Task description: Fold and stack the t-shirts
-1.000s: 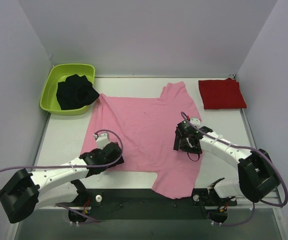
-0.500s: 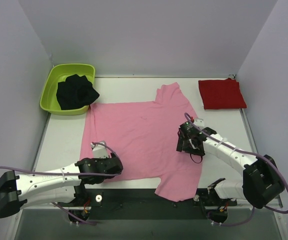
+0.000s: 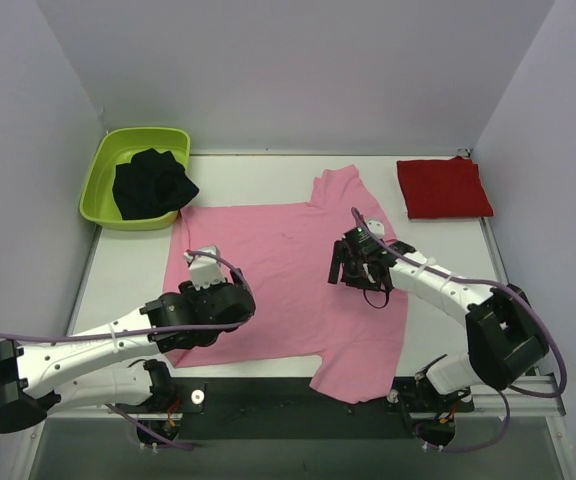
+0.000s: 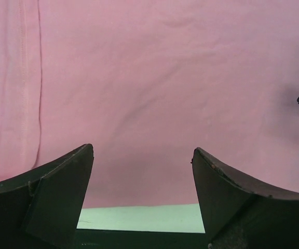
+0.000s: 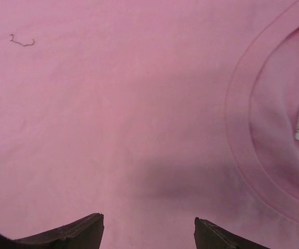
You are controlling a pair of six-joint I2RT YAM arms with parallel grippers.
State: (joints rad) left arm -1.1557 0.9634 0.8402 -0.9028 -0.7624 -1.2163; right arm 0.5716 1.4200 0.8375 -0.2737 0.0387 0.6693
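The light pink t-shirt (image 3: 278, 270) lies spread flat across the middle of the table, collar to the right. My left gripper (image 3: 216, 290) hovers open over its near left part; in the left wrist view (image 4: 142, 150) only pink cloth (image 4: 154, 78) and the shirt's near edge show between the fingers. My right gripper (image 3: 348, 262) stands open above the cloth just left of the collar (image 5: 238, 104), holding nothing (image 5: 148, 218). The deep red t-shirt (image 3: 443, 187) lies folded at the back right.
A lime green tub (image 3: 103, 165) with a black cloth (image 3: 151, 183) in it stands at the back left. Bare white table (image 3: 128, 275) shows left of the pink shirt. Walls close in on both sides.
The pink shirt was drawn toward the front and flatter early on, then stayed still. My left gripper swung from the near edge up over the shirt. The right gripper shifted left and slightly back.
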